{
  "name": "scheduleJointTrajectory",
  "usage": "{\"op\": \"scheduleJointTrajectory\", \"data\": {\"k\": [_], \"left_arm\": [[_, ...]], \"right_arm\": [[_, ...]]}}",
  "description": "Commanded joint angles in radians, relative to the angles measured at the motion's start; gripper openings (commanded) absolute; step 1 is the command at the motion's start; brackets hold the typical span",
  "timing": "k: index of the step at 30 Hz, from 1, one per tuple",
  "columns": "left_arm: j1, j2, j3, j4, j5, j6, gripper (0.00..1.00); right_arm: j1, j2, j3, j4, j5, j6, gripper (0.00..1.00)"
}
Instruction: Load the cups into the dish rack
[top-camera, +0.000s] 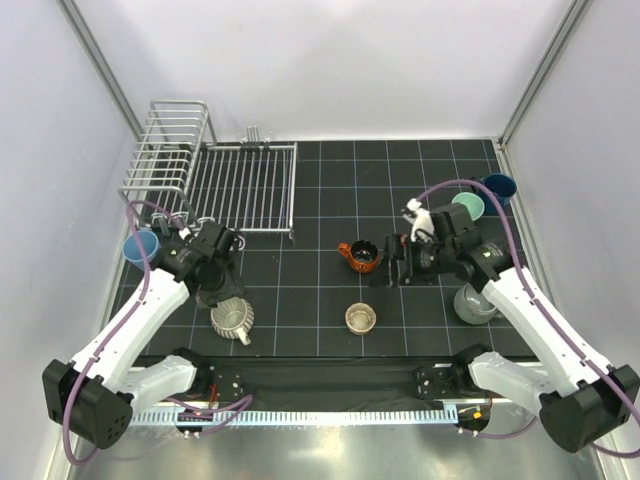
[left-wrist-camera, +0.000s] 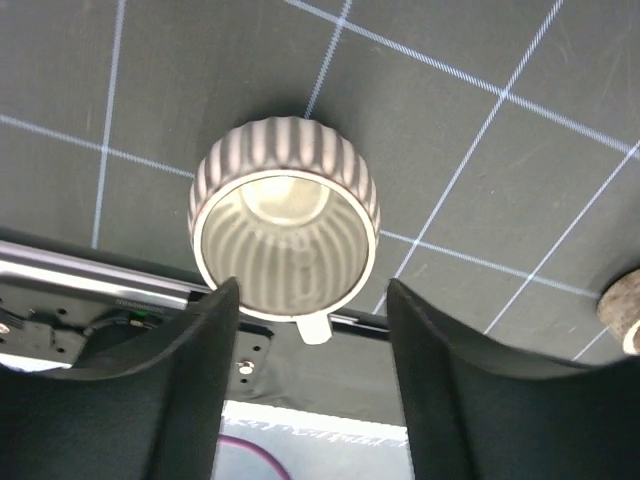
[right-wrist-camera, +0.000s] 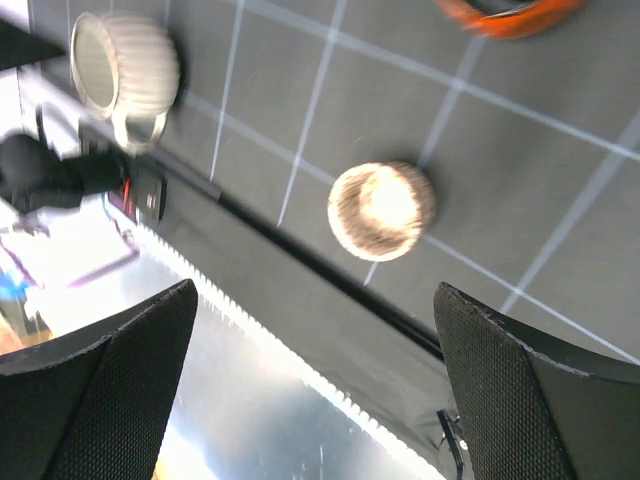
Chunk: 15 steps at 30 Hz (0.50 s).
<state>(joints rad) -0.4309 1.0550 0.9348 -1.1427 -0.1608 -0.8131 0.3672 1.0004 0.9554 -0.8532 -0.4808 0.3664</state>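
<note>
One ribbed cream ceramic mug (left-wrist-camera: 285, 220) near desk's (top-camera: 300, 275) front edge | my left hand (left-wrist-camera: 312, 295) released above it | risk: off-centre pinch could tip it.

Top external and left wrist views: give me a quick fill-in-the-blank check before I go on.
The dish rack holds ___ cups.
The left gripper hangs open above the ___ cream cup.
The mug beside the right gripper is glazed ___.
Missing words: no; ribbed; orange-brown.
</note>
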Motion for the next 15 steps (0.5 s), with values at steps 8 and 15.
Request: {"op": "scheduleJointTrajectory", "data": {"k": [8,15], "left_arm": [[-0.003,-0.324,0.039,-0.061,-0.112,-0.181,0.55],[-0.003,-0.538,0.062,-0.137,-0.149,-0.238,0.54]], "right_arm": [[0.357,0.275,0.238,0.106,0.181,0.074,0.98],[0.593,0.662,0.62,0.047,0.416,0.089,0.89]]}}
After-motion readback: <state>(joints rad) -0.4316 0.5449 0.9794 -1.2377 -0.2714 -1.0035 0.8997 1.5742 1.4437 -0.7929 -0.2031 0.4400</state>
